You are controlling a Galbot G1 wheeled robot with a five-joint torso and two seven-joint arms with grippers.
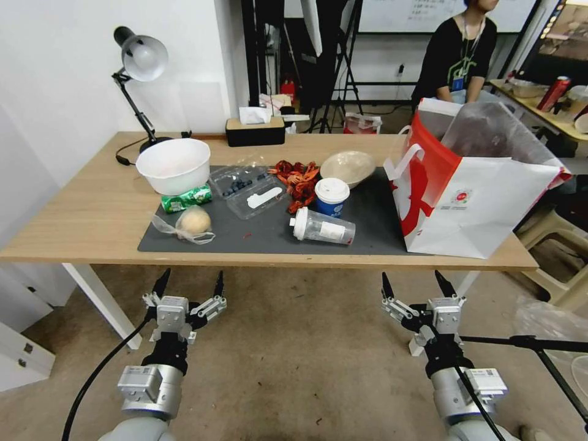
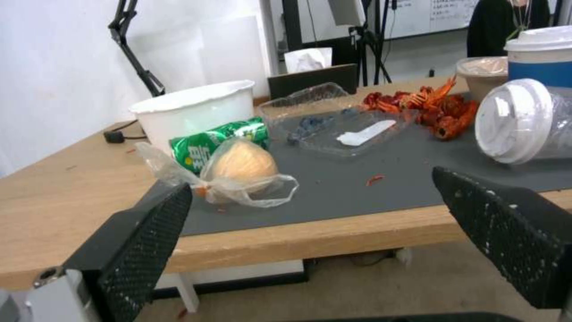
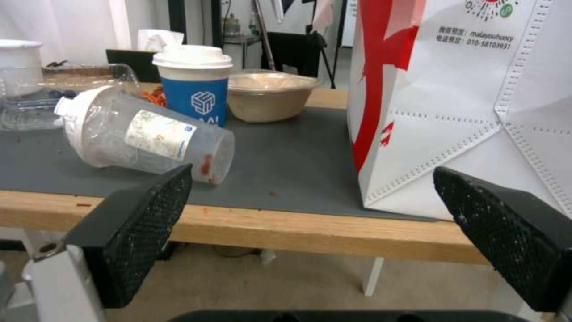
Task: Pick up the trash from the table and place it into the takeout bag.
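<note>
- The head view looks forward and down from above the near edge of the long light-wood table (image 1: 79, 226), taking in its whole top.
- The left wrist view sits low, just off the near edge, facing across the dark grey rectangular mat (image 2: 357, 183) toward the far edge, close to the bagged bun (image 2: 241, 163).
- The right wrist view sits equally low, close to the large white paper takeout bag (image 3: 477, 112).
- Both wrist views share the toppled clear lidded cup (image 3: 143, 134), also seen from the head.
</note>
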